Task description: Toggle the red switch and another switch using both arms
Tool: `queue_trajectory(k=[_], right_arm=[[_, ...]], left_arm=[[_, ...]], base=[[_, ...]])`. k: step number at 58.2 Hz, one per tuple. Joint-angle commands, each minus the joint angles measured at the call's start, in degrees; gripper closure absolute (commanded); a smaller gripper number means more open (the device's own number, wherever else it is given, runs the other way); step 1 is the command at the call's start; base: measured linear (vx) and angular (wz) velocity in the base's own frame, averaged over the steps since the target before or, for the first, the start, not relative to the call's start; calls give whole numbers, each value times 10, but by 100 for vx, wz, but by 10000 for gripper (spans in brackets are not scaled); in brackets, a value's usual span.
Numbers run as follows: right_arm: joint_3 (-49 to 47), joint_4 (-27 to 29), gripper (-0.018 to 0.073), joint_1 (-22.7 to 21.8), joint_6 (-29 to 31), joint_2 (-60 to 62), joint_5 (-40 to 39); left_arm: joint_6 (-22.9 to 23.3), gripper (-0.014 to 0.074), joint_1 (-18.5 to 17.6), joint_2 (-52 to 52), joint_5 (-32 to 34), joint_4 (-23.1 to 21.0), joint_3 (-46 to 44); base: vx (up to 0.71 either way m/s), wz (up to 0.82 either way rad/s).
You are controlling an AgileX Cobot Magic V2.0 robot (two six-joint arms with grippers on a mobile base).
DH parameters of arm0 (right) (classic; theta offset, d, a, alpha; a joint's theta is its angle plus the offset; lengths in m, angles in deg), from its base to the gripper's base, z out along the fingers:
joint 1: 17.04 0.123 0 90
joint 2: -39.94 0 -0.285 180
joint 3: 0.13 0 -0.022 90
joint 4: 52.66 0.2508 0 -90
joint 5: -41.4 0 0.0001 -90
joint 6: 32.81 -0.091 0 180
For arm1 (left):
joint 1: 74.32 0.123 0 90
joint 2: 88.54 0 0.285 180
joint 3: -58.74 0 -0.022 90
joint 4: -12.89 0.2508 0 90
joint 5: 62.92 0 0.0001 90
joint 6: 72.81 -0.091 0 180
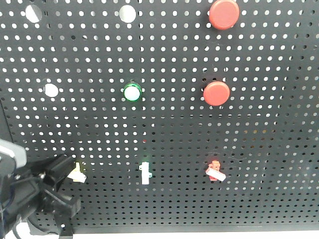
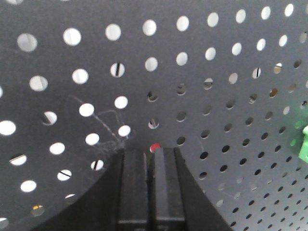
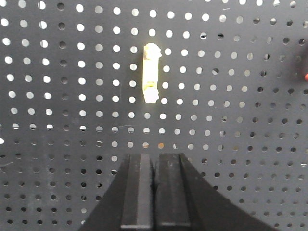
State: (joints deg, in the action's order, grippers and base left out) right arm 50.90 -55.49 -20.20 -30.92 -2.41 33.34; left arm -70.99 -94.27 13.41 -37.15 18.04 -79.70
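Note:
The red switch (image 1: 215, 171) sits low right on the black pegboard (image 1: 259, 124), its white lever slanting down to the right. The other switch (image 1: 78, 173), with a yellowish base, is low left. My left gripper (image 1: 67, 170) comes up from the bottom left corner, its tip right beside that yellowish switch. In the left wrist view the left gripper (image 2: 153, 151) is shut and close to the board, with a small red dot (image 2: 155, 147) just past its tips; the switch is hidden there. My right gripper (image 3: 154, 156) is shut and empty, back from the board, below a pale yellow-lit upright toggle (image 3: 150, 72).
Two big round red push buttons (image 1: 224, 13) (image 1: 216, 93) are at upper right. A green-ringed white button (image 1: 132, 92) sits mid-board. An upright white toggle with a green dot (image 1: 145, 173) stands between the two switches. A green bit (image 2: 304, 144) shows at the left wrist view's right edge.

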Motion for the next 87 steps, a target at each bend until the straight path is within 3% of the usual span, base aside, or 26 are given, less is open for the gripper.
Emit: queue_trajectory(k=[1,9,28,43,53,58,64,73,82,87], right_arm=[[-18,-3,566,-3,3,-2,-51],[-18,-3,566,-3,3,-2,-51],[-18,-3,566,-3,3,-2,-51],[-18,-3,566,-3,3,-2,-51],[-18,-3,566,-3,1,-2,-51],[-18,-1,566,-3,-13,-2,-51],[-18,-2,566,0,-88,-9,-46],[-19,-23,566,53,-181,-41,-52],[-19,-109,566,157,-179,-96,-125],[-20,-128,566,211,-173,-136,-187]], left_arm=[[2,594,-2,14,33,-17,6],[2,594,-2,31,63,-40,37],[2,594,-2,32,69,-38,66],[2,594,-2,34,158,-38,63],[2,594,-2,34,176,-39,63],[2,594,-2,36,194,-39,63],[2,594,-2,46,231,-39,63],[2,594,-2,84,232,-40,63],[1,594,-2,121,199,-40,63],[1,594,-2,135,182,-40,63]], base=[[0,0],[0,0],[0,0],[0,0],[0,0],[0,0],[0,0],[0,0],[0,0],[0,0]])
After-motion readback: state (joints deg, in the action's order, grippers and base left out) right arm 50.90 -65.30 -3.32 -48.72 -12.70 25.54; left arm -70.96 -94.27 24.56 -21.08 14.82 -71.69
